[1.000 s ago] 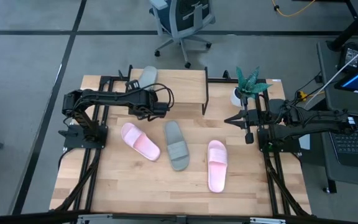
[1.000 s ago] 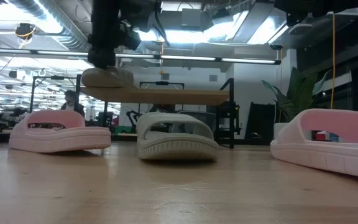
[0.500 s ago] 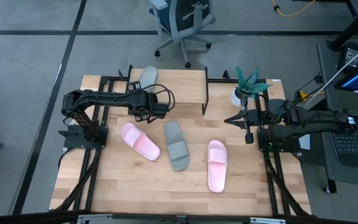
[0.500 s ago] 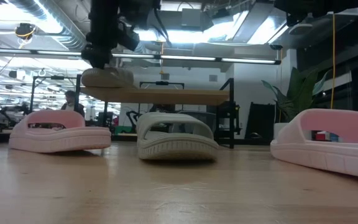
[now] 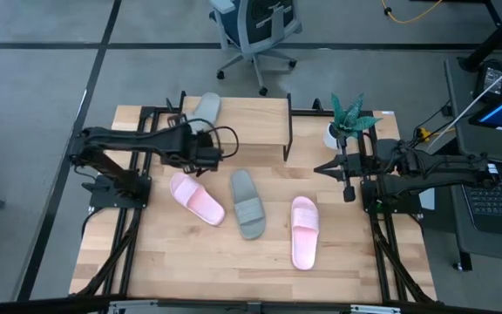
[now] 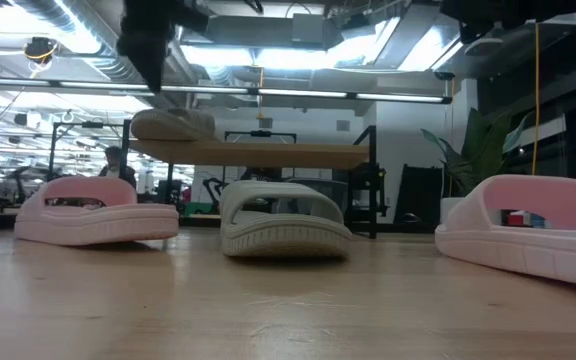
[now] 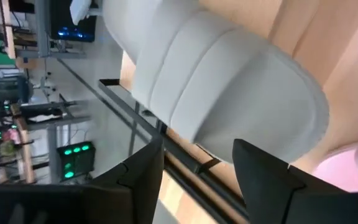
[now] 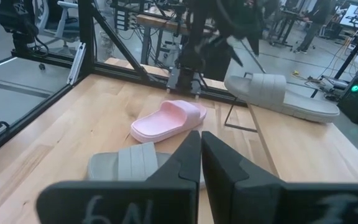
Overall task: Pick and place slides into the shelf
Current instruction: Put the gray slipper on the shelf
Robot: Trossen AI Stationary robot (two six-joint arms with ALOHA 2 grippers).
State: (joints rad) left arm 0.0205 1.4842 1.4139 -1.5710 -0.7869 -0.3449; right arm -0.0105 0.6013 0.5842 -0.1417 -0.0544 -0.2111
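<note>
Resting on the shelf (image 5: 251, 122) at its 9 o'clock end, grey-green slide (image 5: 207, 107), left gripper (image 5: 212, 150) partly open, empty, just beside it, right gripper (image 5: 326, 167) closed, empty, at table's 3 o'clock.

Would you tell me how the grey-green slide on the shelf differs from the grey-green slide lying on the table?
The grey-green slide on the shelf sits on the shelf at its left end; the grey-green slide on the table lies on the table between the two pink slides. The first angles rightward going away from the robot, the second leftward. Both are the same colour and rest sole-down.
</note>
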